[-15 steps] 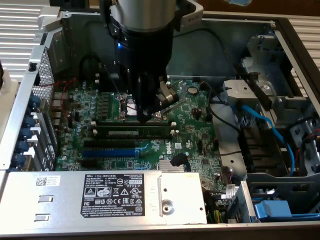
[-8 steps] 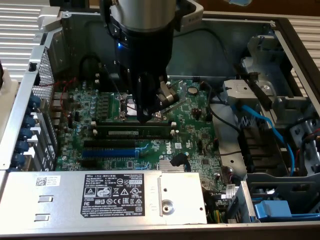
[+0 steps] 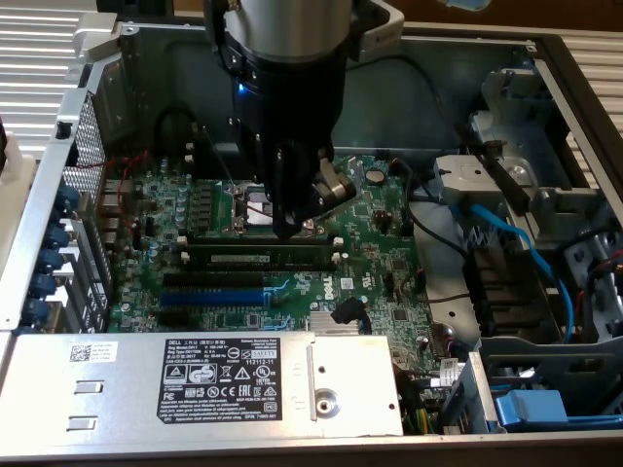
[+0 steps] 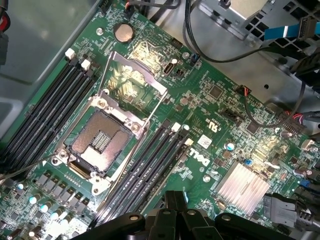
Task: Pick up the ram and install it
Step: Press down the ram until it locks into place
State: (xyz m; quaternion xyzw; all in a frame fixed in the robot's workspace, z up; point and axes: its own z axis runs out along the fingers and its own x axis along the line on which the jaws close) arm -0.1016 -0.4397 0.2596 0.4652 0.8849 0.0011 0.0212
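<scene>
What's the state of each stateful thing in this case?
Black gripper: shut, empty, tips just above the ram.
Dark-green ram stick: upright in a black memory slot; latching unclear.
Silver CPU socket: empty, load plate flipped open.
Grey computer case: lid off.

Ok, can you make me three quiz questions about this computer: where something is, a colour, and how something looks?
1. Where is the gripper tip?
A. By the CPU socket, close to the ram
B. Over a keyboard
C. Inside a cup

2. What colour is the long expansion slot near the ram?
A. Red
B. Blue
C. Yellow

3. How is the CPU socket?
A. Covered by a fan
B. Holding a shiny chip
C. Open and bare, lid flipped up

Answers: 1 A, the tip hangs between socket and stick. 2 B, its plastic is blue. 3 C, the wrist view shows bare contacts.
</scene>
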